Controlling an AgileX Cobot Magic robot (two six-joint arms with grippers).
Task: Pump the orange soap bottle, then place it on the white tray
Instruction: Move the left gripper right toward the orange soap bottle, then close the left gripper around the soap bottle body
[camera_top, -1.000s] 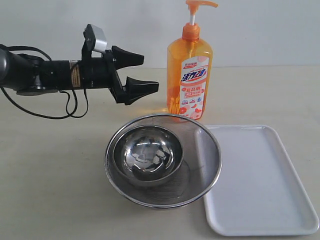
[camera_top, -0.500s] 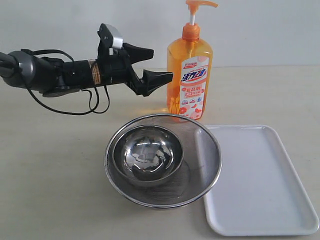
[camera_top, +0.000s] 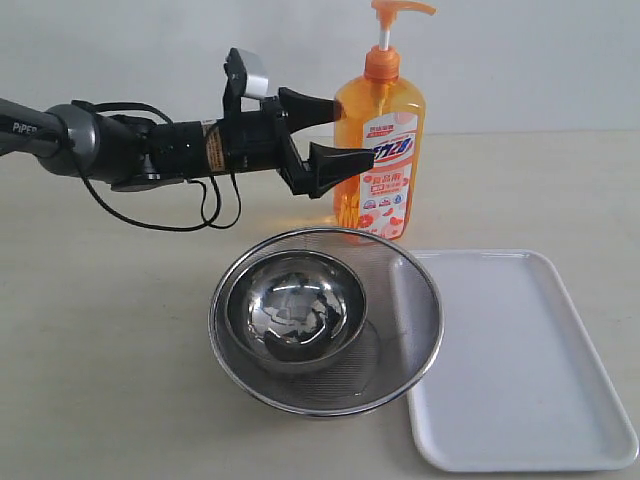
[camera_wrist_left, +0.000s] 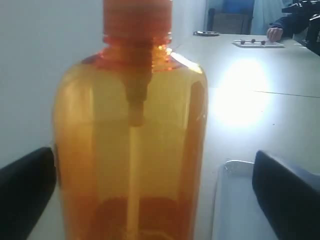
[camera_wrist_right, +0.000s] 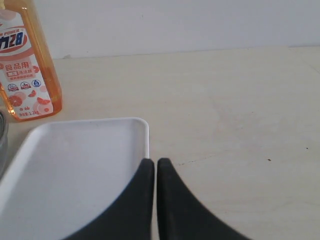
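Fingers (camera_wrist_left: 286, 202) of your left hand (camera_top: 340, 132) are standing wide apart, with the orange soap bottle (camera_top: 379, 150) sitting between them at the height of its shoulder and upper label. Your left arm is reaching in level from 9 o'clock. In the left wrist view one finger is showing a clear gap to the bottle's wall. The other is lying right beside the wall, and contact there cannot be told. You are gripping nothing.

The bottle is standing upright on the bench (camera_top: 110, 390), not on the tray, with its pump head raised and the white stem showing. It is sitting at about 1 o'clock from the steel mesh strainer (camera_top: 408, 335) and just off the far left corner of the white tray (camera_top: 520, 390), near it but apart.

The tray is lying flat at 3 o'clock from the strainer, whose rim is overhanging the tray's left edge. A steel bowl (camera_top: 295, 310) is resting inside the strainer.

Your right hand (camera_wrist_right: 154, 200) is showing only in its wrist view. Its fingers are pressing together with nothing between them, and the tray's rim and bare bench are lying beneath them.
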